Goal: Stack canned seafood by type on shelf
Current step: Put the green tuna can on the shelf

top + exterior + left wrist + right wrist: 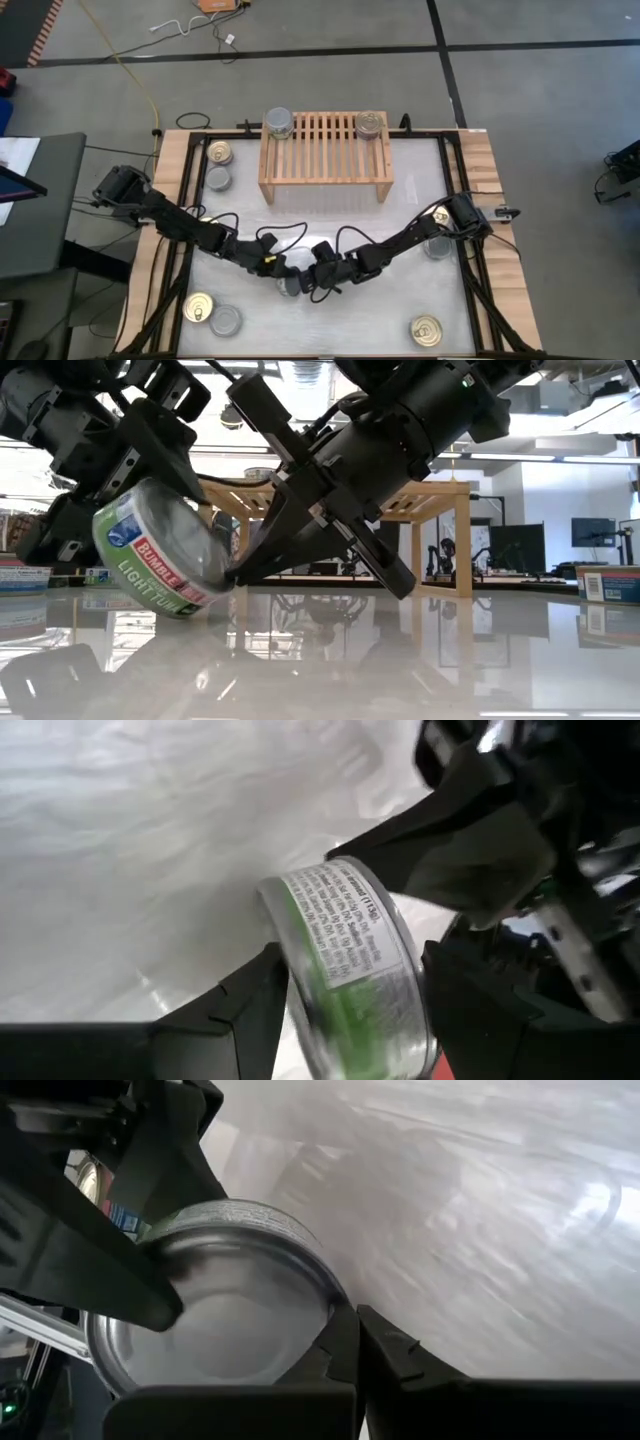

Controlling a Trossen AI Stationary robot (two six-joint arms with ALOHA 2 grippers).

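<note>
Light-wood shelf (326, 150) is standing at the far middle of the table (330, 225), carrying two tins on its slatted top: a silver-topped tin (279, 123) at its left end and a gold-lidded tin (370, 125) at its right end. Whether either is a stack of several cannot be told from above.

Left gripper (290, 283) has its part-open jaws around a green-labelled tuna tin (160, 555), not yet closed on it, near the front middle of the table; the low view shows this tin tilted on edge and lifted off the surface. Left fingers (240, 1010) are standing either side of the tin. Right gripper (322, 281) is holding the tin, its rim pinched between the closed fingertips, as the right wrist view shows against the plain silver face (215, 1325).

Loose tins are lying elsewhere on the table: a gold-lidded tin (220, 153) and a silver one (217, 179) at far left, a gold-lidded one (198, 309) beside a silver one (227, 321) at near left, a silver one (437, 247) at right partly under the right arm, and a gold-lidded one (426, 330) at near right.
</note>
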